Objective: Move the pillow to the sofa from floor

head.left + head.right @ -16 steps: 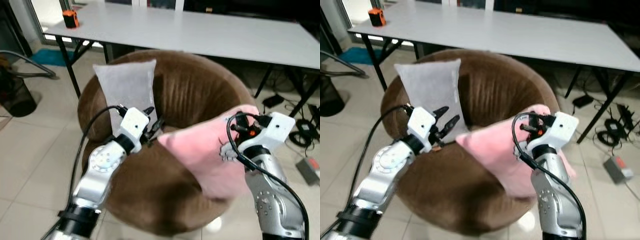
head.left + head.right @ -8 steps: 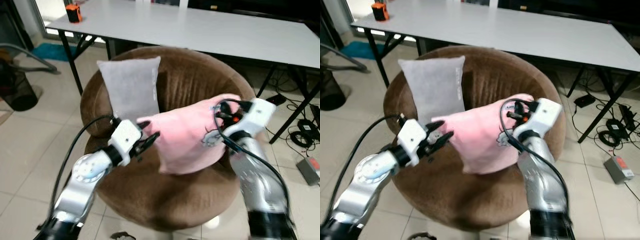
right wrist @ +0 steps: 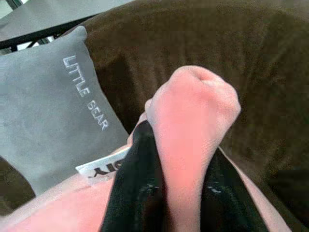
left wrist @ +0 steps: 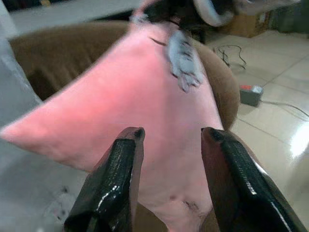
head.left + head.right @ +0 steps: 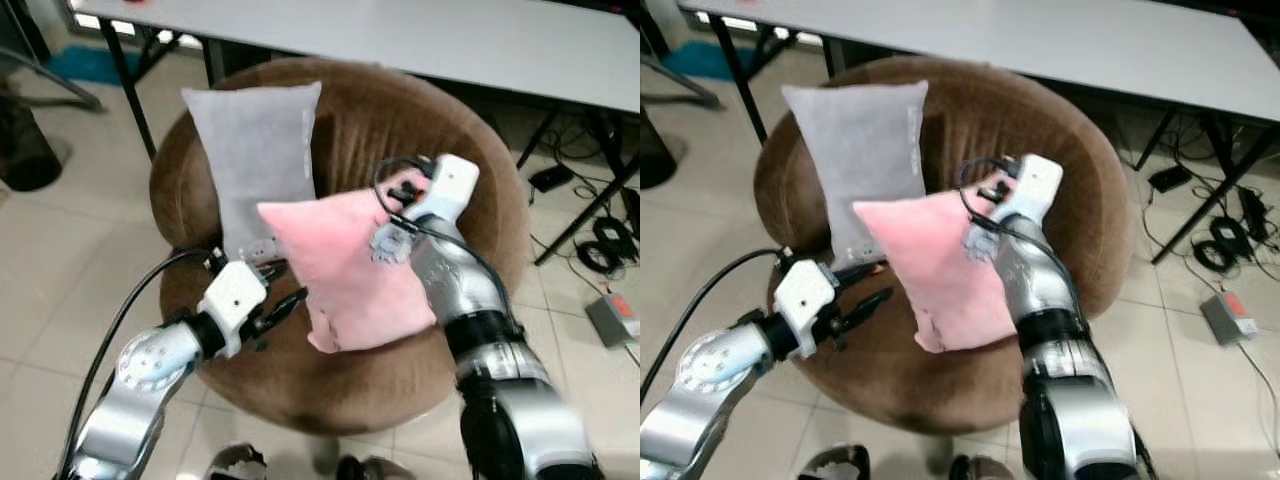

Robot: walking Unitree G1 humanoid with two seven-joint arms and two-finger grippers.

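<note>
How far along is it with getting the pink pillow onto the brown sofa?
Done: the pink pillow is off the floor and over the brown sofa, beside the grey pillow. In hand: the right gripper pinches its corner; the left gripper is open beside it. Left: lower and release.

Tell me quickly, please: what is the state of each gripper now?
Left gripper: open, holding nothing, just short of the pink pillow.
Right gripper: closed on a corner of the pink pillow, over the brown sofa.
</note>
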